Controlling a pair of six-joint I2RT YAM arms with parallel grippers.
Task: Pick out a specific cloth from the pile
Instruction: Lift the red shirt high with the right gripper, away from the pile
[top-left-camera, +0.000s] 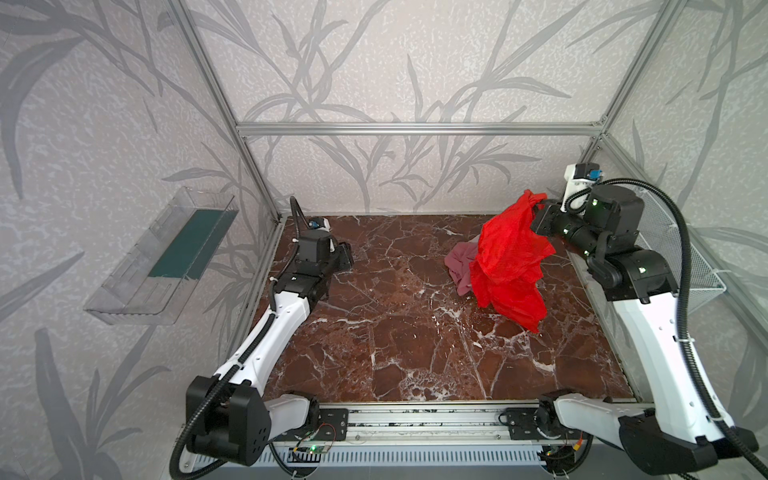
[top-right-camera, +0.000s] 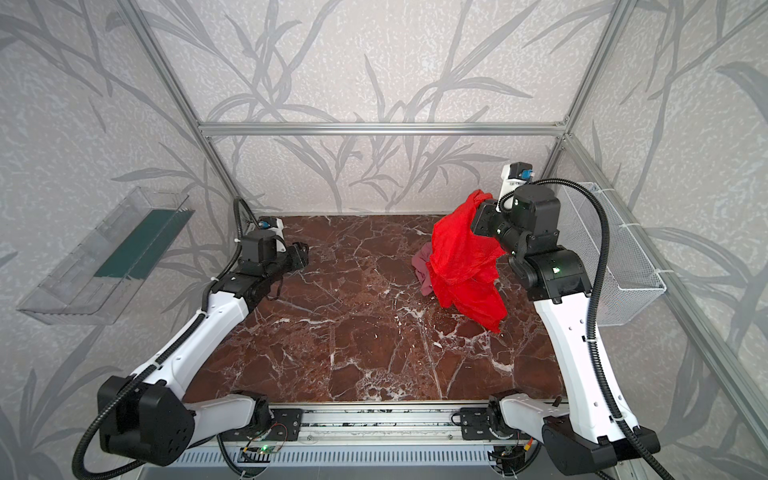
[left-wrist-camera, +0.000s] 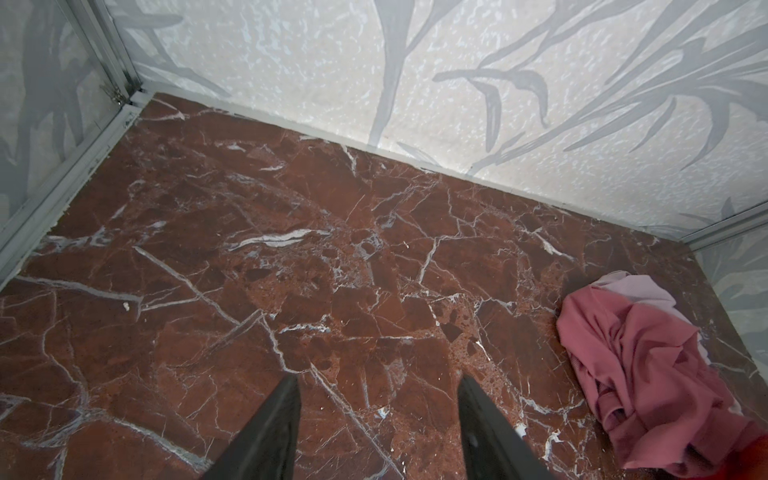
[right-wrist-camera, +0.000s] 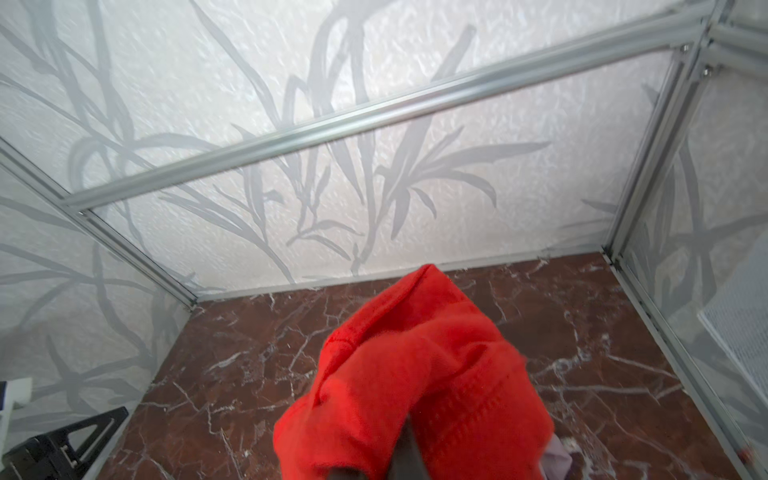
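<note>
Marble-patterned tabletop (top-left-camera: 374, 332) carries the pile (left-wrist-camera: 640, 374) of rose and pale pink cloths. Above the pile, the right gripper (top-left-camera: 537, 208) pinches a top corner of the red cloth (top-left-camera: 509, 257), which hangs with its lower folds against the pile. Well away from the pile, the left gripper (left-wrist-camera: 378, 382) stands spread and empty. Grasp and lift look done; pulling the cloth fully clear of the pile seems to be what is left.

Both arms (top-left-camera: 286, 316) have white shells, black joints, ribbed black cables (top-left-camera: 688, 266) and small green lights (top-left-camera: 595, 203).
</note>
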